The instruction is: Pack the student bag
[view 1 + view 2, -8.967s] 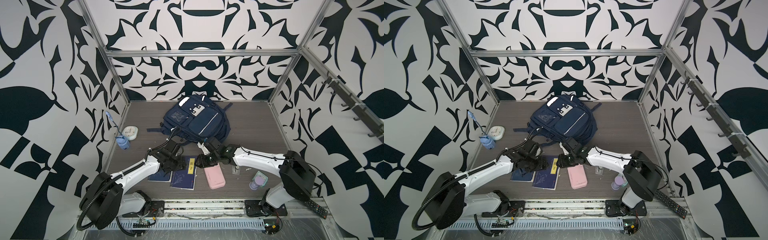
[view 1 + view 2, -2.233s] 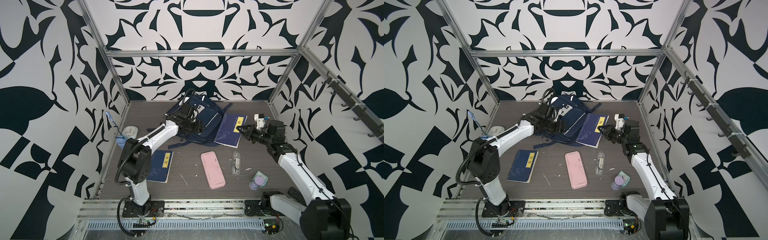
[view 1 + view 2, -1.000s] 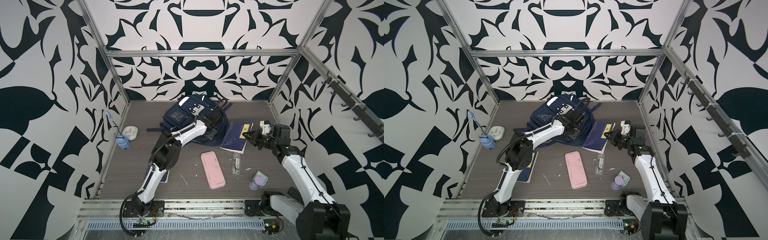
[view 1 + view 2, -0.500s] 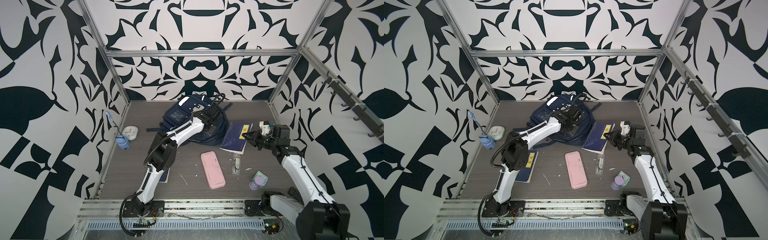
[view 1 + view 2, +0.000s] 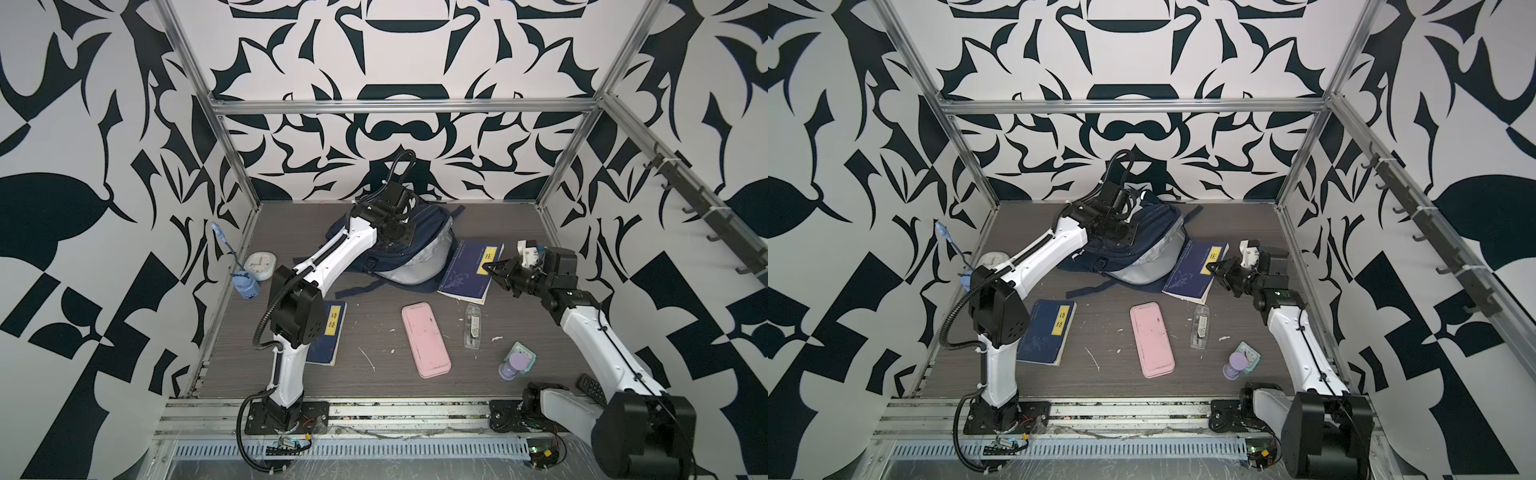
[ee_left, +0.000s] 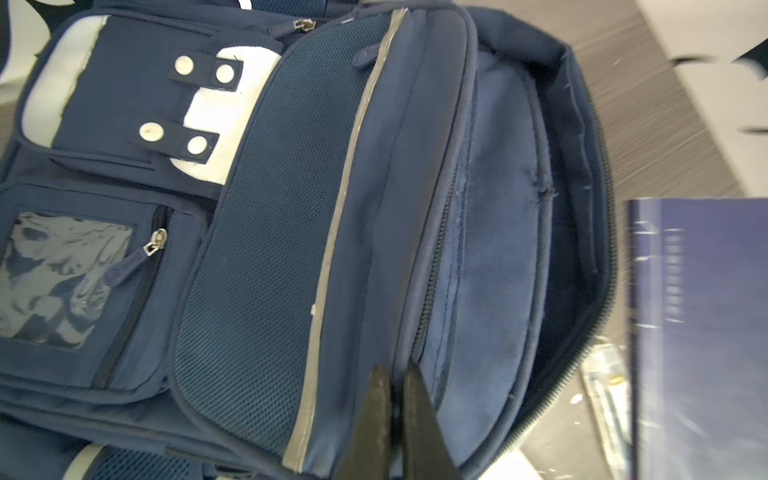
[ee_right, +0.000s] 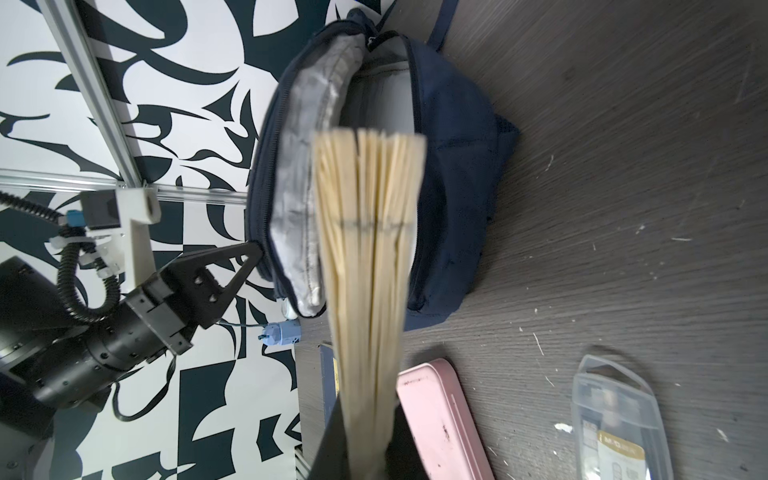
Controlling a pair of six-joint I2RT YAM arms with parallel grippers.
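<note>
- Nearest the arm bases, a purple bottle (image 5: 512, 366) stands at 5 o'clock on the dark wood-grain surface (image 5: 498, 224). A pink case (image 5: 426, 340) lies flat at 6 o'clock.
- At 8 o'clock a yellow-labelled book (image 5: 330, 336) lies flat, partly under the left arm.
- A clear plastic case (image 5: 473, 326) lies at 4 o'clock, between the pink case and the right arm.
- At 3 o'clock the right hand (image 5: 492, 268) is clamped on the edge of a navy book (image 5: 465, 266). In the right wrist view, cream page edges run out from between its fingers toward the bag's open mouth.
- The navy book sits just beside the bag, at the side of the gaping compartment.
- At 12 o'clock, near the back wall, the student bag (image 5: 419, 249) lies with its main compartment unzipped and its pale grey lining on show.
- The left hand (image 6: 395, 370) reaches over the bag, its black fingers pressed together. They pinch the fabric rim beside the zip of the open compartment.
- At 10 o'clock, by the left wall, a small white clock (image 5: 259, 265) rests right beside a blue item.
</note>
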